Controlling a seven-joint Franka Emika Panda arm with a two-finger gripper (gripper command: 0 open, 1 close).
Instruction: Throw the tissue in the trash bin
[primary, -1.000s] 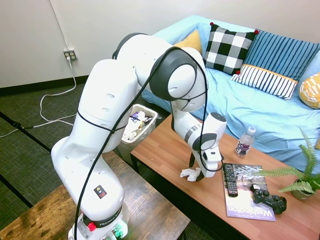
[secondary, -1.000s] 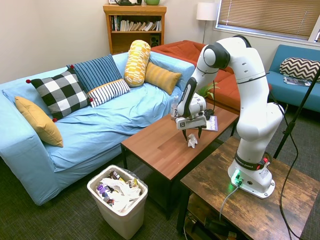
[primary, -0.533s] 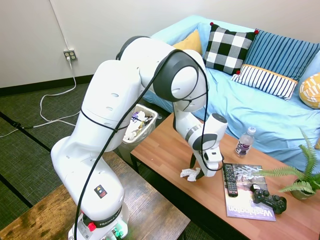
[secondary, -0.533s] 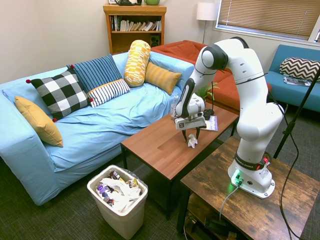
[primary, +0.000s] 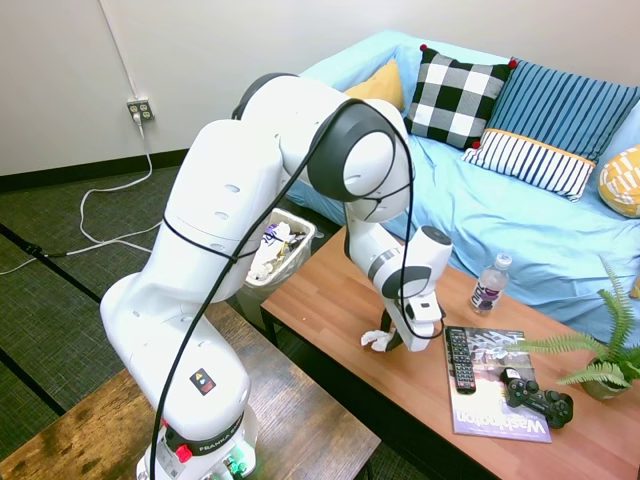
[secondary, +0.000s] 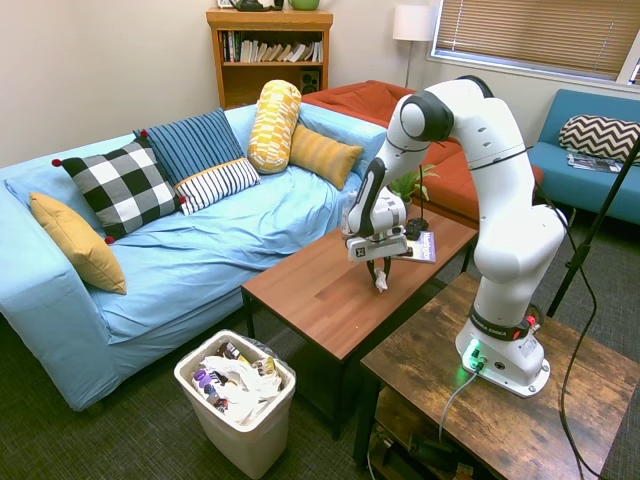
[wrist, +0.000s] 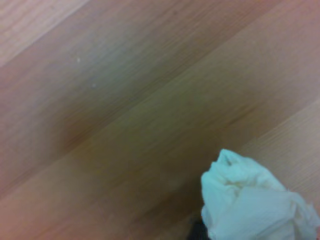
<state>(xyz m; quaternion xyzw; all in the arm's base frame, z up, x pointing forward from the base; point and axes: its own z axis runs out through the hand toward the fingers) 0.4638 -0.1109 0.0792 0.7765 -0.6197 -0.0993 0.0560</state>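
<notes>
We recorded the gripper (secondary: 379, 272) with its fingers drawn narrow upon the tissue (secondary: 380, 279), which lay on the coffee table (secondary: 320, 300) near its robot-side edge; in the first exterior view the wad (primary: 377, 340) showed at the fingertips, at about 9 o'clock of the remote control (primary: 458, 358). Item: one tissue, crumpled white paper, soft and creased, its folds plain in the wrist view (wrist: 252, 202). We judged it very light, limp, easily torn and apt to slip from a shallow pinch; the thick middle of the wad seemed the best place to take hold, rather than a loose corner. Item: one table, flat, smooth reddish-brown wood grain, rectangular. Item: one glossy magazine (primary: 500, 400), lying flat beneath the remote. Item: one black game controller (primary: 538, 396), moulded plastic, at the magazine's 3 o'clock. Item: one clear water bottle (primary: 488, 283), upright. Item: one trash bin (secondary: 242, 420), light plastic, tapered and rectangular, white-lined and heaped with rubbish, on the floor well apart from the tissue, at roughly 7 o'clock of the table in the second exterior view.
</notes>
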